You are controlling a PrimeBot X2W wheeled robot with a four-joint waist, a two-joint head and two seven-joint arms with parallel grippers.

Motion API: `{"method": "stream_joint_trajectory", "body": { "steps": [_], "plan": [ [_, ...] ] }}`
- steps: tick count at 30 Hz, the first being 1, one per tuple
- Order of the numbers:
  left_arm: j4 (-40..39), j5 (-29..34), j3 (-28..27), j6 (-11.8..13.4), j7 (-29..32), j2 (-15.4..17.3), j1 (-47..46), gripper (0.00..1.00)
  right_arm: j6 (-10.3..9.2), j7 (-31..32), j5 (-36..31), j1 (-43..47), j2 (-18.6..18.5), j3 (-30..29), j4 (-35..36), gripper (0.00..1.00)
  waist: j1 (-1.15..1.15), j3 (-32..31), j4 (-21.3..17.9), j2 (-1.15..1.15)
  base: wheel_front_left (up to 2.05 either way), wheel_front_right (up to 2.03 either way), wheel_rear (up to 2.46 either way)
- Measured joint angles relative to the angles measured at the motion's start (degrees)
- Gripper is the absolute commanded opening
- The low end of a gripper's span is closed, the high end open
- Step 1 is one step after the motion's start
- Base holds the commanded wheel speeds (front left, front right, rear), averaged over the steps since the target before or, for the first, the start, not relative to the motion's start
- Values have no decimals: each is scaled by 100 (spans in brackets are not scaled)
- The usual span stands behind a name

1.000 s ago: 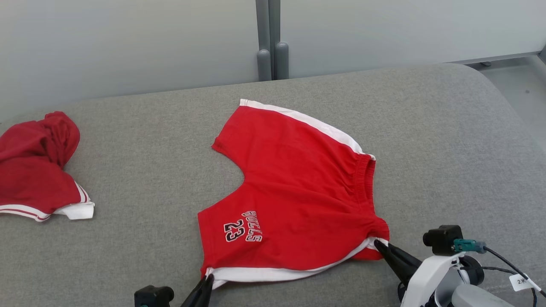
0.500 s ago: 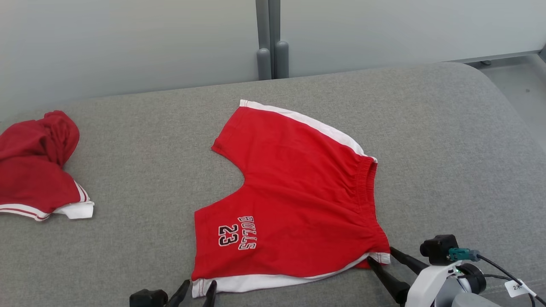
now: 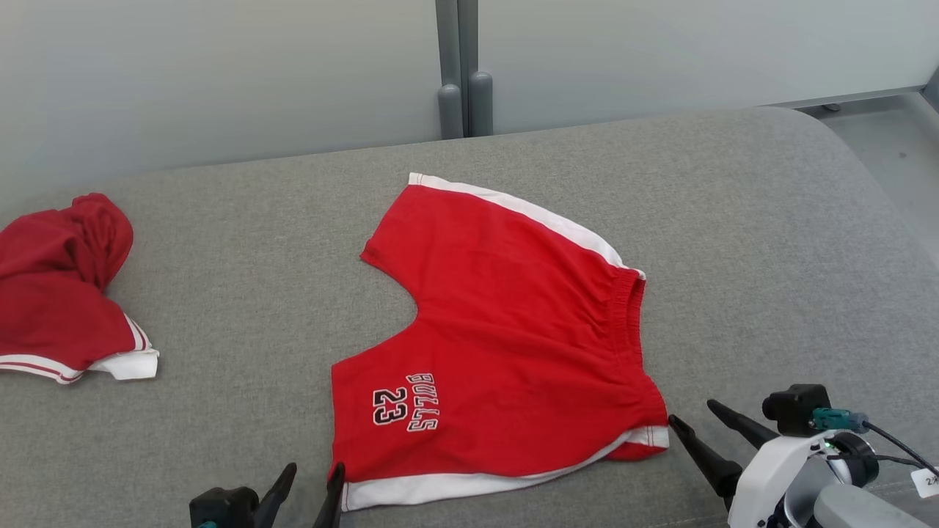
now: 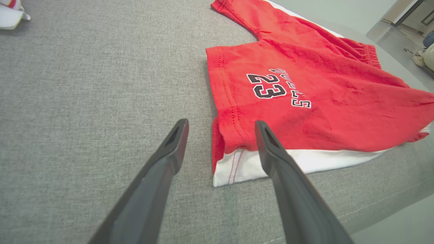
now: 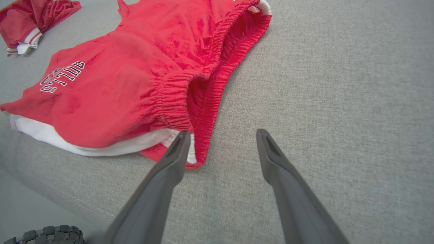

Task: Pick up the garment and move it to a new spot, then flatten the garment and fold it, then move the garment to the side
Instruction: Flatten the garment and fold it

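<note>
1. Pale wall panels (image 3: pixel 220 73) stand behind a grey fabric-covered worktop (image 3: pixel 770 220) with a rounded far right corner.
2. A pair of red jersey shorts with white side stripes and a "23" print (image 3: pixel 513 330) lies spread out around the middle. One white stripe runs close along the near edge, the gathered waistband (image 3: pixel 631 323) faces the right edge, and the leg hems face the left.
3. A crumpled darker red garment with white trim (image 3: pixel 59 293) sits at the left edge, well apart from the shorts.
4. The left end effector (image 3: pixel 315 469) has its fingers apart and empty, just beside the near leg-hem corner. The right end effector (image 3: pixel 691 411) is likewise spread, holding nothing, just beside the near waistband corner.
5. The shorts look light, soft and limp, so they will likely sag and bunch wherever they are unsupported. The two near corners seem the best holds, pinching both layers. The thick elastic waistband should give the firmer bite, while the thin hem may slip out.
</note>
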State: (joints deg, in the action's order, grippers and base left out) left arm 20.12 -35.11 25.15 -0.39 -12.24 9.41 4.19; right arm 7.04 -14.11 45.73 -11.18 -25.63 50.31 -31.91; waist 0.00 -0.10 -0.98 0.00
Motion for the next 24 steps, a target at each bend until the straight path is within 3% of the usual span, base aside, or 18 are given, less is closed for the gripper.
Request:
{"method": "stream_joint_trajectory", "body": {
  "steps": [6,15,21,24],
  "plan": [
    [-263,-1,-125,51,-96,-11,-1,100,-96,-7,-148,-20,-141,-385,269,100,0,-28,-22,0,0,0,0],
    [-715,142,-246,235,-166,-149,-42,100,-646,-21,-548,-280,-103,-1291,978,100,0,-53,-89,0,0,0,0],
    [-966,414,-379,379,-201,-187,-319,100,-1143,-24,-869,-385,176,-1908,1523,100,0,-70,-121,0,0,0,0],
    [-1027,531,-464,465,-201,-221,-372,100,-1233,-24,-1006,-362,360,-2046,1707,100,0,-80,-118,0,0,0,0]
  ]
}}
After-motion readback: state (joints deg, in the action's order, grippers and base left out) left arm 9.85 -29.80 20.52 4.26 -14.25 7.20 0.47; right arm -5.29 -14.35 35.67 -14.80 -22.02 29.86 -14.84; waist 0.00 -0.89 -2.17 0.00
